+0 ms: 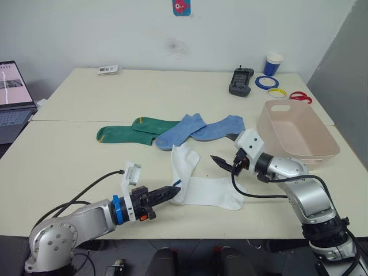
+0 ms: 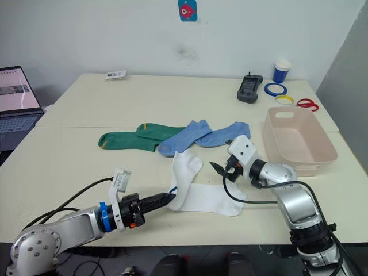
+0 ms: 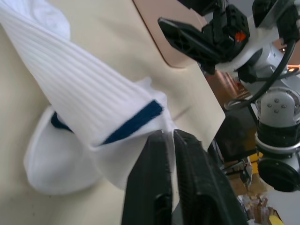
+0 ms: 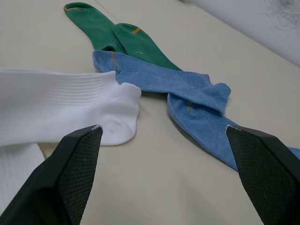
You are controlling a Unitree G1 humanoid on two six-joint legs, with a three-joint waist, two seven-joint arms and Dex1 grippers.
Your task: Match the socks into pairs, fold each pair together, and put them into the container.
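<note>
Ribbed white socks (image 1: pixel 198 181); smooth pink container (image 1: pixel 296 133)

Two white socks (image 1: pixel 198 178) carry a dark blue mark; two light blue socks (image 1: pixel 198 130) and two green socks (image 1: pixel 135 130) with yellow trim lie on the cream table (image 1: pixel 69 155). The container (image 1: pixel 296 130) is pale pink, the cup (image 1: pixel 273 64) blue and white

I see the socks (image 1: pixel 172 131) lying mid-frame on the table (image 1: pixel 75 161). The container (image 1: pixel 296 131) sits at the right. A cup (image 1: pixel 274 64) stands upper right, behind it.
</note>
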